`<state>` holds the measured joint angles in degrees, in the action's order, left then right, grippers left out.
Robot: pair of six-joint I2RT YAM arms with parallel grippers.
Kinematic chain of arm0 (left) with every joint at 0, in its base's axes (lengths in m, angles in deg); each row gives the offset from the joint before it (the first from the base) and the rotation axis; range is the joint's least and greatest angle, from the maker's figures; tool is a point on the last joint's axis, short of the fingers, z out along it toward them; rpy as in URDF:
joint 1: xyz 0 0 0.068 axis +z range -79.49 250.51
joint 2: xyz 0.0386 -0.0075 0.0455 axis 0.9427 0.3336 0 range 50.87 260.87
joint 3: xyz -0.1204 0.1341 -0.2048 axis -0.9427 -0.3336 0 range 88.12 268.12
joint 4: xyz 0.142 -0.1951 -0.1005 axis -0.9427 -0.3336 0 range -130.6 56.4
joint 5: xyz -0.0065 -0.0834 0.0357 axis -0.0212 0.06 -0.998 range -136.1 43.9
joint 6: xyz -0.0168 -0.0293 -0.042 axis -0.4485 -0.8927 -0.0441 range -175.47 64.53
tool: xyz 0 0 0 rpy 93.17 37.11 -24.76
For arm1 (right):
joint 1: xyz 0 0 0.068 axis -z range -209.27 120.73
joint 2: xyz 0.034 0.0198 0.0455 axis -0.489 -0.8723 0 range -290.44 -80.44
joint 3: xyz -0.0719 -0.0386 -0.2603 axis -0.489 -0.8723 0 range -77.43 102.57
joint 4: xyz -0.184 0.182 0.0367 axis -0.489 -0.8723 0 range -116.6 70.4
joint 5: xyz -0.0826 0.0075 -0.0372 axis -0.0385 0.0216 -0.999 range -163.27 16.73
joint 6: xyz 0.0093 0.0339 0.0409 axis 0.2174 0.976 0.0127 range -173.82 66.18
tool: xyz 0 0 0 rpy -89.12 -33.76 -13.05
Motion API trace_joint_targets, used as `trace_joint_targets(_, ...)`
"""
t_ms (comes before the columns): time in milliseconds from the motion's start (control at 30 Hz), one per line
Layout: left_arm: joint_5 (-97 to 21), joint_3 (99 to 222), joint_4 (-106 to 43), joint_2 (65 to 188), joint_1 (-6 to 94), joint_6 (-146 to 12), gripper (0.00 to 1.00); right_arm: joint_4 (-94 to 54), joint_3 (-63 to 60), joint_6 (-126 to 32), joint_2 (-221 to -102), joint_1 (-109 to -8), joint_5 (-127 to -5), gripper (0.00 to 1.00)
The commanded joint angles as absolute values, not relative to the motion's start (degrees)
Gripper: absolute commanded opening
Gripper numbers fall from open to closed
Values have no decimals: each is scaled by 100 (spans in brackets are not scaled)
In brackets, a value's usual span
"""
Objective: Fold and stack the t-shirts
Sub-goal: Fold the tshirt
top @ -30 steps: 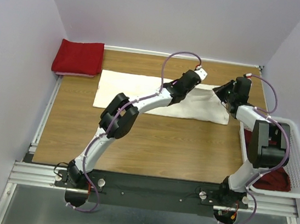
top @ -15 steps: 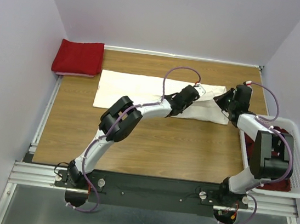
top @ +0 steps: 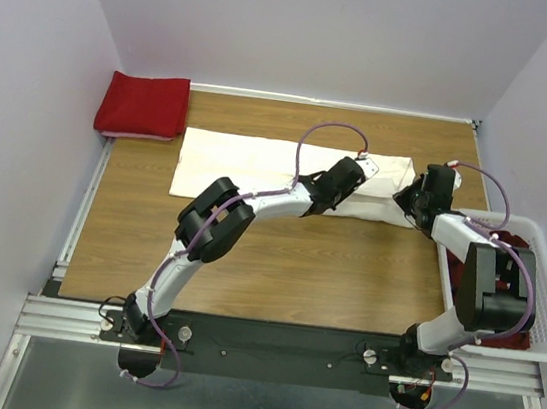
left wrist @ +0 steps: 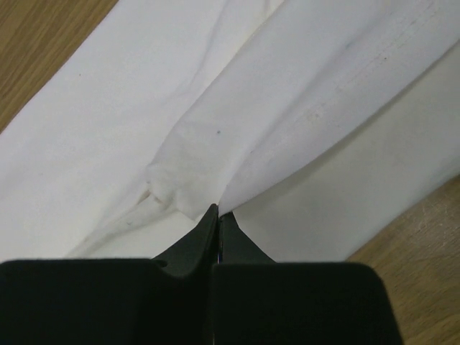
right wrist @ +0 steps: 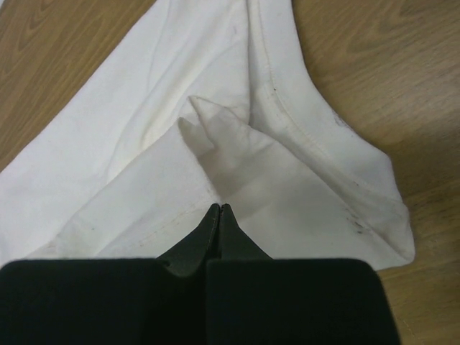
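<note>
now, the large cream-white cotton t-shirt [top: 248, 166] lies flat on the far wooden worktop [top: 295, 268]. the left gripper [left wrist: 218, 214] and right gripper [right wrist: 219, 210], both pressed together, pinch its right end. lower evenly and fold toward the front, matching edges.

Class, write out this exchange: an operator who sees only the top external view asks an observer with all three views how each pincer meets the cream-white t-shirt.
Operator: From above I cannot make out the tips of the left pincer. Is it gripping the cream-white t-shirt?
Observer: Yes. The left wrist view shows its tips shut on a ridge of cloth, with creases running away from them.
Operator: And the right pincer?
Observer: The right wrist view shows it shut too. Its tips pinch the edge of a folded layer beside the stitched hem, and a small peak of cloth stands just ahead.
</note>
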<state>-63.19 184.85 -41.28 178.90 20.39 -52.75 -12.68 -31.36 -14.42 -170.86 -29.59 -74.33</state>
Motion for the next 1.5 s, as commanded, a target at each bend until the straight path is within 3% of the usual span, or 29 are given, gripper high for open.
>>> trace_joint_targets(0,-6245,18427,-4230,17927,1963,-5398,5,-1608,-3225,-1444,-17194,-2954,-7960,1)
trace_joint_targets(333,-6263,18410,-4564,17875,1936,-5380,18,-1942,-3155,-1462,-17211,-2954,-7925,8)
trace_joint_targets(467,-6289,18295,-4634,17805,1910,-5407,26,-2162,-3120,-1514,-17168,-2954,-7846,17)
trace_joint_targets(567,-6324,18208,-4661,17595,1892,-5459,40,-2250,-3050,-1690,-16975,-2954,-7740,31)
trace_joint_targets(667,-6307,18102,-4643,17349,1892,-5521,47,-2320,-2997,-1769,-16816,-2954,-7662,36)
trace_joint_targets(1000,-6079,17426,-4292,16021,2524,-5679,51,-2312,-2663,-1366,-16860,-2954,-6501,40)
trace_joint_targets(1300,-5999,18276,-4766,17301,4035,-5530,49,-2039,-2514,-1111,-17614,-3068,-6211,40)
trace_joint_targets(1467,-6165,18559,-4854,17769,4370,-5530,48,-2013,-2469,-1040,-17993,-3068,-6386,40)
